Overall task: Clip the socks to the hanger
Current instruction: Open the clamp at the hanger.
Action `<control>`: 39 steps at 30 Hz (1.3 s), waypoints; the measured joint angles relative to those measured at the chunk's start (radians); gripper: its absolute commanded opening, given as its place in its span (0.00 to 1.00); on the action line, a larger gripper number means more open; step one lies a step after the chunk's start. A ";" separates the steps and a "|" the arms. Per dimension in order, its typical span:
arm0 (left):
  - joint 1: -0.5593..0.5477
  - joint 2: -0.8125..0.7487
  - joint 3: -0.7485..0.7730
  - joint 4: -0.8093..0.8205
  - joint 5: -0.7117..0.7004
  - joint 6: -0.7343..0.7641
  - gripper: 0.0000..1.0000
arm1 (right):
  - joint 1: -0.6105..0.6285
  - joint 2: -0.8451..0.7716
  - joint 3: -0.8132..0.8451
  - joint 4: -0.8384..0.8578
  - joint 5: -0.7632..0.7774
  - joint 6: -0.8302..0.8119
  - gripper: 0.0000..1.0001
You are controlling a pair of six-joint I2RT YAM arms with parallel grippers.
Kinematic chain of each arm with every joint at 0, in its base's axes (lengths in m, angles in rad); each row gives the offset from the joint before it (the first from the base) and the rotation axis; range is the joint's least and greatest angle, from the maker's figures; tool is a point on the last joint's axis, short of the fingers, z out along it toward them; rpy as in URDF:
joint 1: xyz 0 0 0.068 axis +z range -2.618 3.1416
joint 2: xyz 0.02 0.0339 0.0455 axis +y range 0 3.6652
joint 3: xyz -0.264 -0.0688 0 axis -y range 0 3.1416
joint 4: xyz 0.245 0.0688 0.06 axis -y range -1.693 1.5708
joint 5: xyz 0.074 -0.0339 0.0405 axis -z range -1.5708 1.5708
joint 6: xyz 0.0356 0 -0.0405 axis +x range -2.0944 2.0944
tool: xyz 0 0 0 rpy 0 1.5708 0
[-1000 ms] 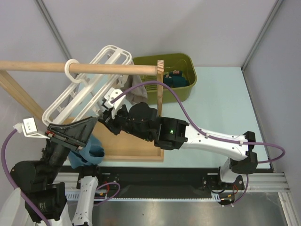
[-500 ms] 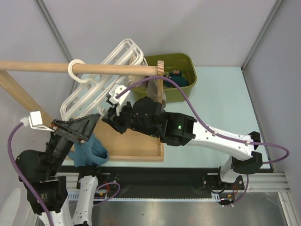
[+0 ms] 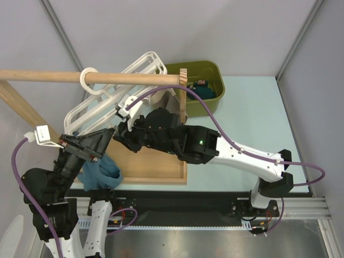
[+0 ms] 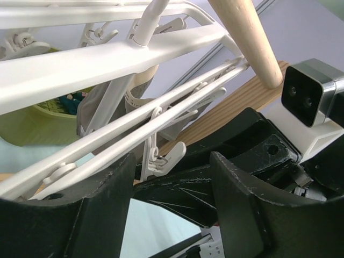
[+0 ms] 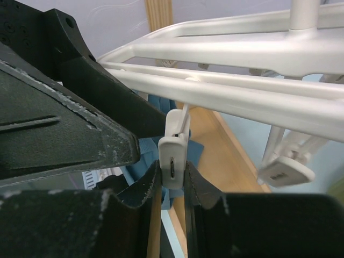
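Teal and limp, the sock (image 3: 101,172) lies at the wooden base's (image 3: 153,164) near left corner, under the white hanger (image 3: 88,113); its cuff looks the best hold. The right pincer (image 5: 172,171) is clamped on a stiff peg (image 5: 173,145); the left pincer (image 4: 172,177) stands with jaws apart.

I get bright, even light in all three views, and the shadows are faint. From the top, the hanger (image 3: 107,97) looks sharp. The metal plate (image 3: 215,242) far below the hanger shines a little. In the left wrist view the hanger (image 4: 107,64) is clear, but the left fingers (image 4: 80,209) below it are soft and blurry. In the right wrist view the hanger (image 5: 242,91) glows almost too white. The peg (image 5: 173,156) under it is sharp, and the right fingers (image 5: 80,226) are blurry.
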 measured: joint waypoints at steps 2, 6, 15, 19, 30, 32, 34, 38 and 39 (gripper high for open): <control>0.000 0.000 -0.005 0.005 0.000 0.007 0.60 | 0.000 0.005 0.012 -0.010 -0.002 0.000 0.00; 0.000 0.000 -0.018 0.014 0.000 0.027 0.60 | 0.000 0.029 0.050 -0.035 -0.004 0.002 0.00; -0.055 0.089 0.071 -0.024 -0.021 0.107 0.60 | -0.013 0.052 0.085 -0.047 -0.020 0.006 0.00; -0.092 0.135 0.103 -0.037 -0.029 0.152 0.58 | -0.026 0.052 0.099 -0.046 -0.022 0.008 0.00; -0.106 0.153 0.101 -0.060 -0.040 0.243 0.55 | -0.046 0.078 0.150 -0.098 -0.050 0.026 0.00; -0.107 0.159 0.101 -0.061 -0.040 0.254 0.55 | -0.048 0.081 0.156 -0.101 -0.053 0.029 0.00; -0.107 0.164 0.100 -0.061 -0.040 0.265 0.53 | -0.052 0.090 0.171 -0.111 -0.059 0.033 0.00; -0.107 0.168 0.098 -0.061 -0.044 0.280 0.52 | -0.055 0.108 0.198 -0.130 -0.068 0.036 0.00; -0.107 0.169 0.098 -0.060 -0.046 0.282 0.52 | -0.055 0.113 0.206 -0.135 -0.068 0.037 0.00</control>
